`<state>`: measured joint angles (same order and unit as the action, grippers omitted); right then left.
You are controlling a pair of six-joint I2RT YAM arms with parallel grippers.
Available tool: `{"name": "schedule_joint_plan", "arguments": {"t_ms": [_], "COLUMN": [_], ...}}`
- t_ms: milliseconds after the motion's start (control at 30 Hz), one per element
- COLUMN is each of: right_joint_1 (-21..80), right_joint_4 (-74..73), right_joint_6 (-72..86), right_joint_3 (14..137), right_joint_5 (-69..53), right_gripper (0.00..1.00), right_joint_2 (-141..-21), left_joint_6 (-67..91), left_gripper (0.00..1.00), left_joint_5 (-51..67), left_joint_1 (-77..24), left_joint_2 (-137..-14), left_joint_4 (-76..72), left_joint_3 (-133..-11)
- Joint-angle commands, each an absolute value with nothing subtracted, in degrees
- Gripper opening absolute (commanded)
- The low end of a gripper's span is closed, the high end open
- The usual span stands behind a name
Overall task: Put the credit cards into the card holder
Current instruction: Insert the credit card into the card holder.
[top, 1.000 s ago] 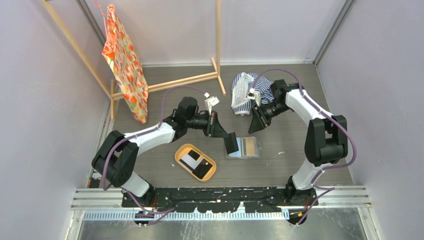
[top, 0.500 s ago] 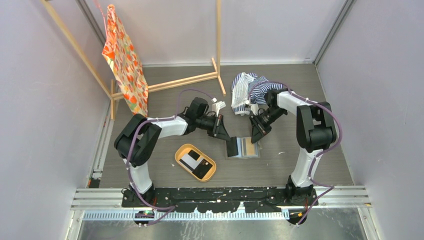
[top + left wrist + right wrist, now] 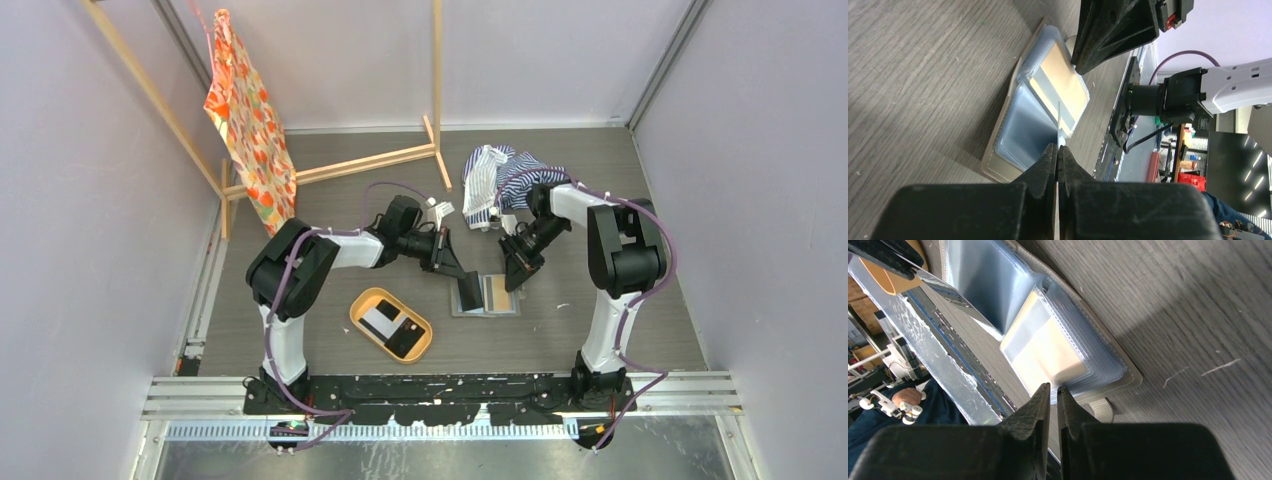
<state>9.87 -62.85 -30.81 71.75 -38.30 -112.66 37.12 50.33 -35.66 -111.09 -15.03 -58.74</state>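
Since a second ago both arms have closed in on the open card holder (image 3: 497, 296): the right gripper (image 3: 1050, 389) has come down onto its far right edge, and the left gripper (image 3: 1057, 150) has carried a black card (image 3: 466, 291) in over its left half. The card holder lies flat on the table (image 3: 600, 300), pale blue sleeves facing up, with a tan card (image 3: 1048, 352) already in a right-hand sleeve. The left gripper is clamped on the black card, which is held slanted just above or touching the left sleeves; contact cannot be told. The right gripper's jaws are almost together at the rim of the sleeve stack; whether they pinch a sleeve cannot be told. The step in hand looks like inserting this card. Next, its edge likely needs lining up with a sleeve mouth, then sliding in while the holder is steadied. More cards (image 3: 378, 322) wait in an orange tray (image 3: 354, 318) nearby, to the holder's left
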Motion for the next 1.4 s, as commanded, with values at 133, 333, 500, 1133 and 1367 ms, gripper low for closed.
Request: {"name": "schedule_joint_plan", "arguments": {"t_ms": [133,333,500,1133,1367], "right_joint_1": [10.6,10.8,10.9,11.3,11.4], "right_joint_4": [-63.3,-63.4,-63.4,-63.4,-63.4], "right_joint_6": [-30.3,-30.3,-30.3,-30.0,-30.0], "right_joint_3": [73.5,73.6,73.6,73.7,73.7], "right_joint_5": [-36.9,-36.8,-36.7,-36.6,-36.7], "right_gripper": [0.15,0.15,0.15,0.15,0.15], "right_joint_2": [-113.3,-113.4,-113.5,-113.5,-113.3], "left_joint_6": [41.3,43.4,44.0,45.1,46.1], "left_gripper": [0.00,0.00,0.00,0.00,0.00], "left_joint_5": [51.8,52.9,53.2,53.6,54.7], "left_joint_1": [-34.9,-34.0,-34.0,-34.7,-33.8], "left_joint_2": [-112.5,-112.6,-113.1,-115.0,-113.4], "left_joint_4": [-22.9,-26.1,-26.6,-26.1,-27.5], "left_joint_3": [-58.3,-56.9,-57.1,-58.3,-56.1]}}
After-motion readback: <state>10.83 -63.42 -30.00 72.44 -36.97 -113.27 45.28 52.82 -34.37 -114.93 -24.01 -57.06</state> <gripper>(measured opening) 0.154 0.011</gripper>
